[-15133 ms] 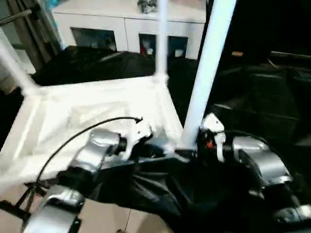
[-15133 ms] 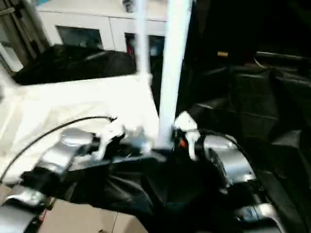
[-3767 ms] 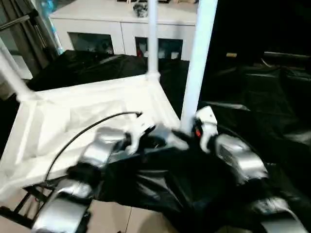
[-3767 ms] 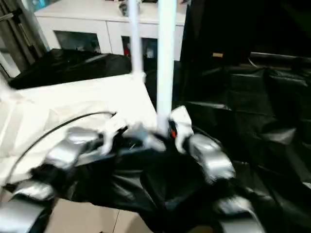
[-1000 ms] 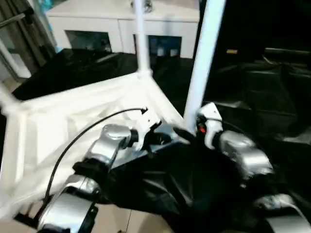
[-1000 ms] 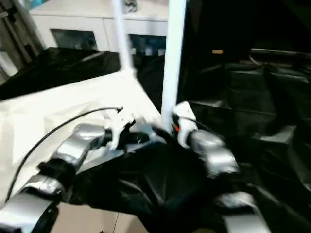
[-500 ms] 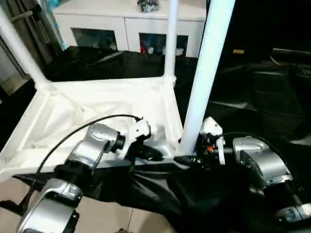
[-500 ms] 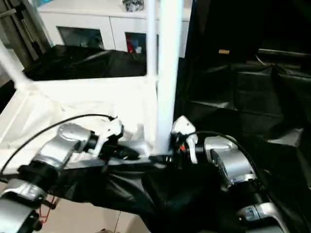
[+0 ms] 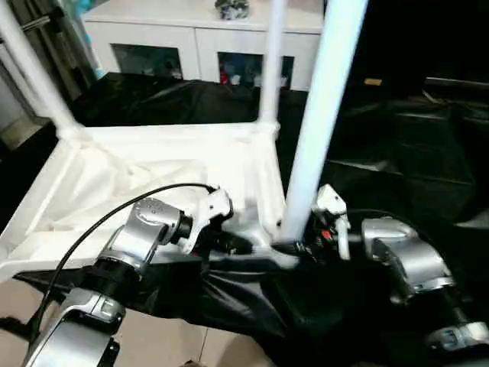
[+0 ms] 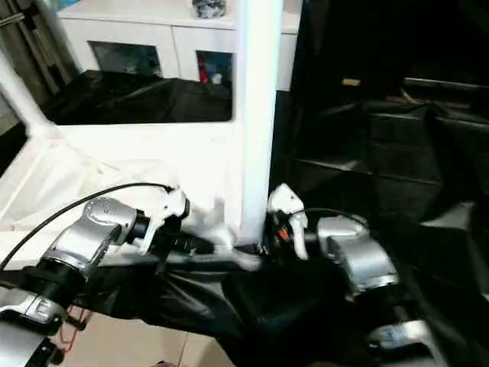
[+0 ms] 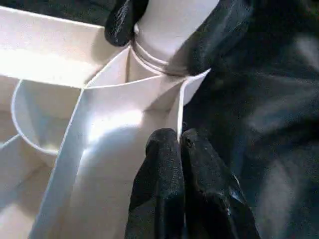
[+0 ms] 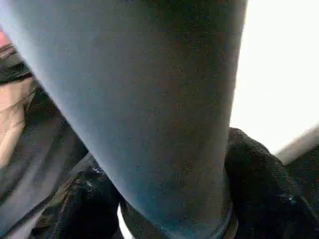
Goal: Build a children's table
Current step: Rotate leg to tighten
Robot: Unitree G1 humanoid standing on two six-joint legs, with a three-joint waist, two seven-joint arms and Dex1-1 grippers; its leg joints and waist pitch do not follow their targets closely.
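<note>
The children's table lies upside down: its white tabletop [image 9: 153,153] rests ribbed side up on the black drape. Three white legs stand in corner sockets: far left [image 9: 30,69], far right [image 9: 271,61] and the thick near-right leg [image 9: 317,115]. My left gripper [image 11: 180,142] is shut, pinching the tabletop's thin rim beside the near-right socket [image 11: 149,64]. My right gripper [image 9: 298,246] is at that leg's base, with a black finger [image 12: 259,174] pressed to each side of the tube [image 12: 149,99]. Both of its fingers also wrap the leg in the left wrist view.
A white cabinet [image 9: 199,30] with glass doors stands behind the work table. Rumpled black drape [image 9: 412,153] covers the table to the right. Pale floor [image 9: 160,336] lies below the near edge. A black cable [image 9: 114,206] loops over my left forearm.
My right gripper's fingers have closed in around the near-right leg's base. The left gripper keeps its pinch on the rim. The head view has hardly shifted.
</note>
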